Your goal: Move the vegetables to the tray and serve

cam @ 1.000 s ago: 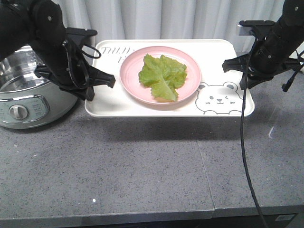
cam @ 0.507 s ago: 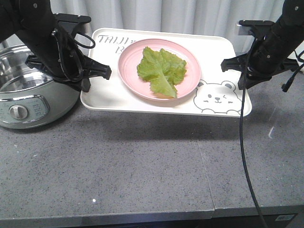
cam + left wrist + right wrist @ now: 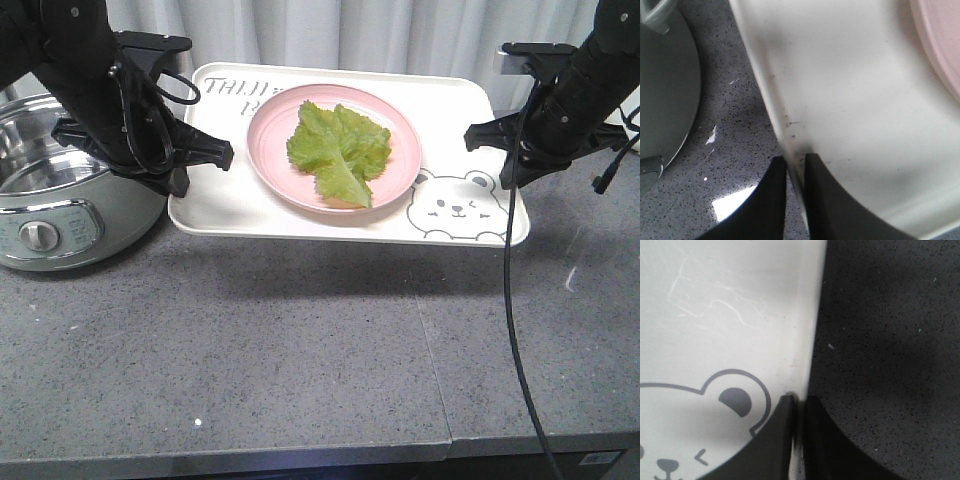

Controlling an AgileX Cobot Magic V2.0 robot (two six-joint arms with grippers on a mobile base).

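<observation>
Lettuce leaf flat on pink plate, upper centre of frame, sitting on cream tray. Left gripper pinched tight on tray rim at frame left, right gripper likewise at frame right. Grey counter below, steel pot far left.

The tray is cream, printed with grey lettering and a grey-outlined winking bear face. Small dark scuffs fleck its rim in the left wrist view. The plate is pale pink. The lettuce leaf is light green with a paler rib. The tabletop is dark grey, speckled with white flecks. The pot is pale grey-green outside and shiny silver inside. The fingers of the left gripper and right gripper are black, as is the cable. The curtain is white.
</observation>
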